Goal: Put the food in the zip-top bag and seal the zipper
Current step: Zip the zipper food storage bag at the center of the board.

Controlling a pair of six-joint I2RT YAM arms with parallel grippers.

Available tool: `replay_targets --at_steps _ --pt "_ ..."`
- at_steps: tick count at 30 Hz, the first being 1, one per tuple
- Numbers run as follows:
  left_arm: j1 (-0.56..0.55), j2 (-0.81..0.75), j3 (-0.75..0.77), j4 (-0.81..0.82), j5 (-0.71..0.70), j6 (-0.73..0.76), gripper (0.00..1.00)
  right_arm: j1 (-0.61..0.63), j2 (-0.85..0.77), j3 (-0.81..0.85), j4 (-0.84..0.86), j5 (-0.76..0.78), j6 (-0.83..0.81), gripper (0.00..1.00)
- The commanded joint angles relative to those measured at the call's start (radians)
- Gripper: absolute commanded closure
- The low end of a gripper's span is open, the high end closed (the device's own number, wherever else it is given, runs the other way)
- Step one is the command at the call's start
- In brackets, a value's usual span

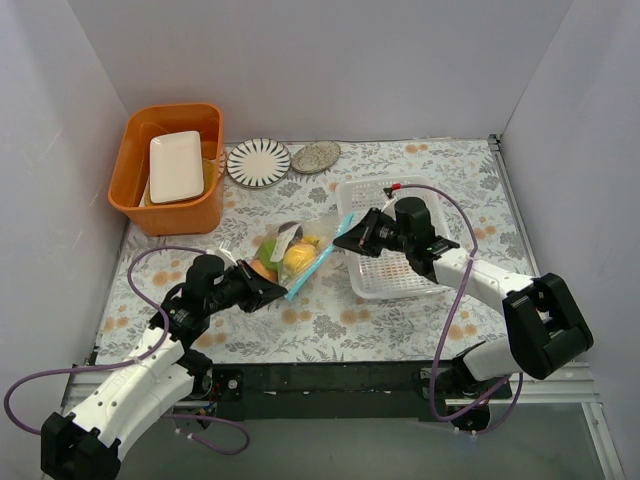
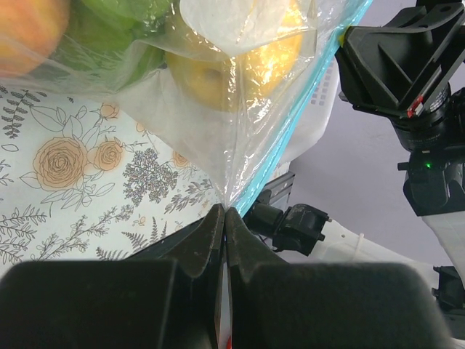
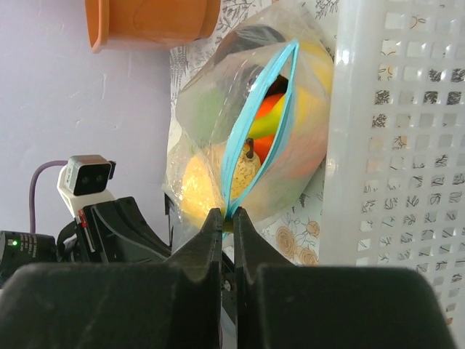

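The clear zip-top bag (image 1: 290,252) lies between both grippers, holding the food: a yellow lemon (image 2: 232,65), a green fruit (image 2: 109,43), a peach (image 2: 29,22) and an orange piece (image 3: 272,105). Its light blue zipper (image 1: 318,255) runs diagonally. In the right wrist view the zipper (image 3: 243,131) gapes open along the mouth. My left gripper (image 1: 278,291) is shut on the bag's near corner (image 2: 224,207). My right gripper (image 1: 343,238) is shut on the zipper (image 3: 227,214) partway along.
A white lattice basket (image 1: 365,185) sits right of the bag under my right arm, and shows in the right wrist view (image 3: 399,145). An orange bin (image 1: 140,200) with a white tray (image 1: 177,165) stands at the back left. Two plates (image 1: 258,162) (image 1: 316,156) lie behind.
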Motion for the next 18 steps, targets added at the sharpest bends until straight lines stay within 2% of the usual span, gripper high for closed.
replay_targets --at_steps 1,14,18 --pt "0.007 -0.004 0.032 -0.084 0.009 0.040 1.00 -0.061 0.003 0.043 0.057 0.092 -0.034 0.94" --pt "0.007 -0.004 0.051 -0.120 0.012 0.085 1.00 -0.110 0.035 0.049 0.085 0.109 -0.046 0.94" --pt "0.007 0.001 0.061 -0.149 0.004 0.109 1.00 -0.124 0.039 0.067 0.043 0.129 -0.094 0.94"
